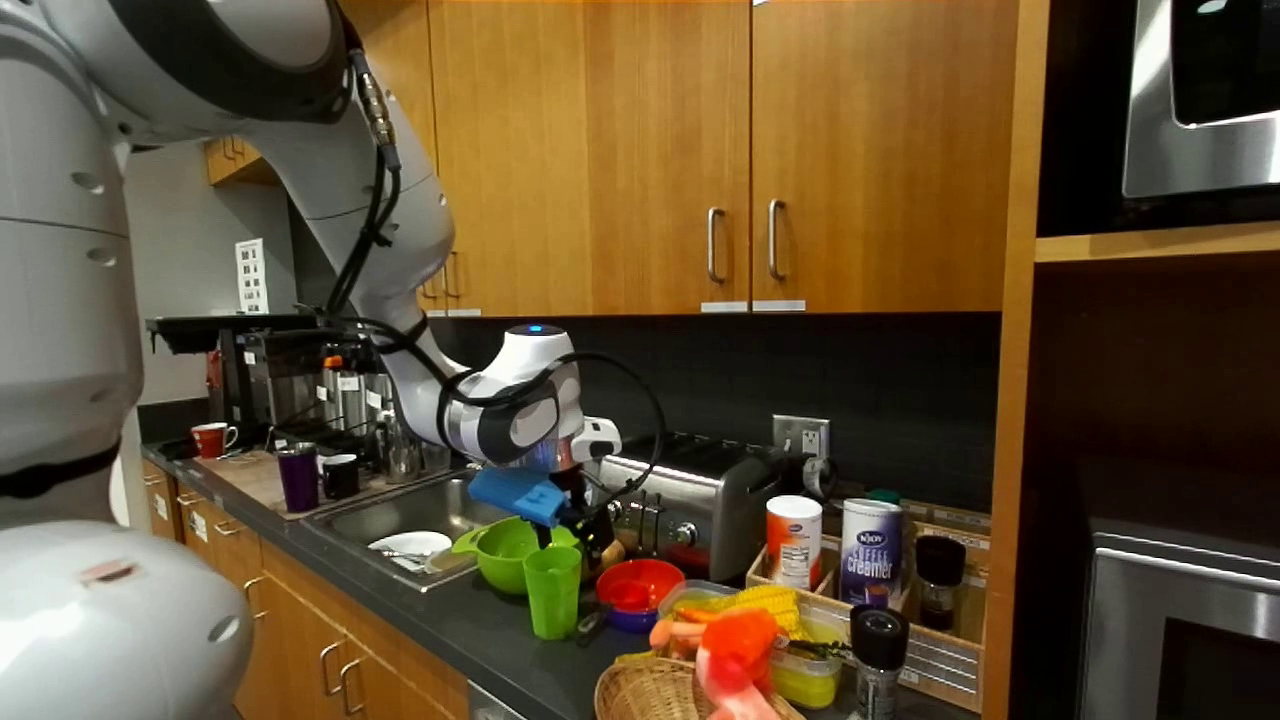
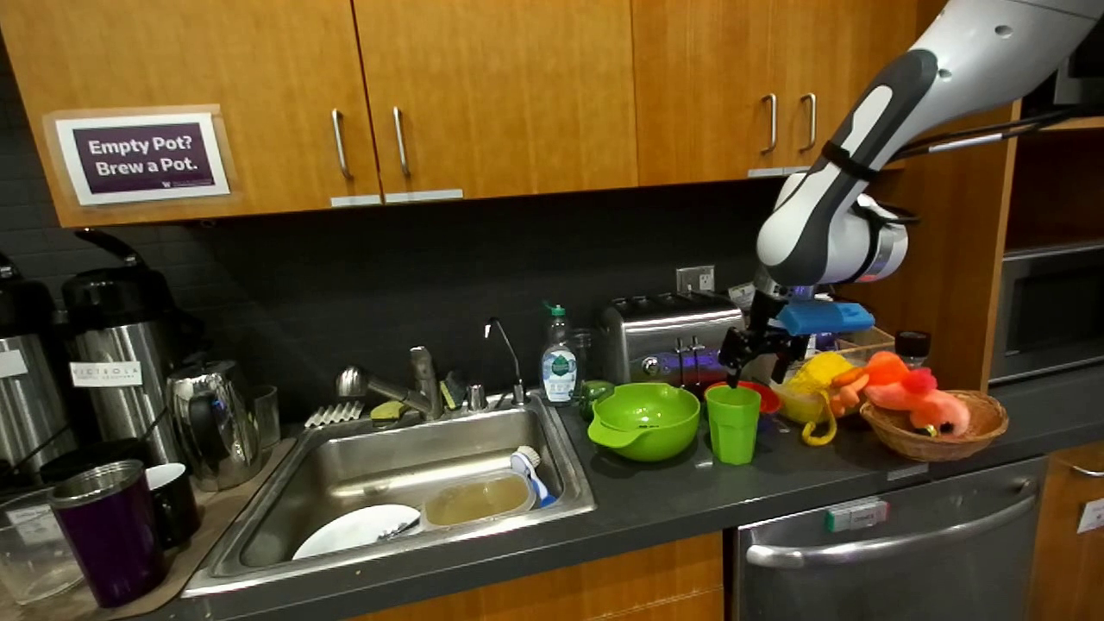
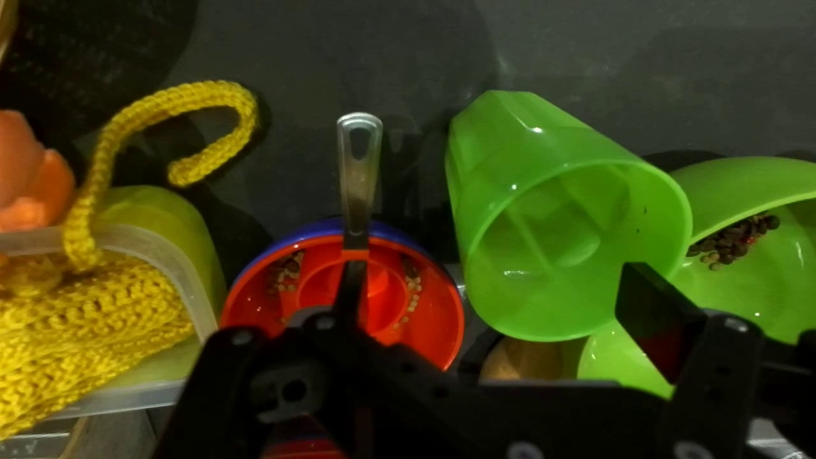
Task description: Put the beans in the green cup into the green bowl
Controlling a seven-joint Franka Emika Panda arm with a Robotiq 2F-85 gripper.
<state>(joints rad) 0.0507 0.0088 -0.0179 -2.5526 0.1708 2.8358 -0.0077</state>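
Observation:
The green cup [image 1: 552, 598] stands upright on the counter in both exterior views [image 2: 733, 429]. In the wrist view its open mouth [image 3: 554, 242] shows a couple of dark specks; I see no beans on its floor. The green bowl [image 1: 500, 560] stands beside it, on the sink side [image 2: 651, 442]. In the wrist view the bowl [image 3: 746, 182] is partly hidden by the cup and a finger, with dark and pale beans [image 3: 733, 242] inside. My gripper [image 3: 496, 271] is open and empty, above the cup in both exterior views [image 1: 575, 530] [image 2: 756, 374]. Contact cannot be told.
A red dish [image 3: 449, 319] with pale seeds and a metal-handled utensil [image 3: 359, 172] stands beside the cup. A toaster [image 2: 681, 328] is behind. A tub with yellow knitting [image 3: 95, 319] and a wicker basket [image 2: 931, 440] with a toy stand farther along. The sink [image 2: 578, 466] is beyond the bowl.

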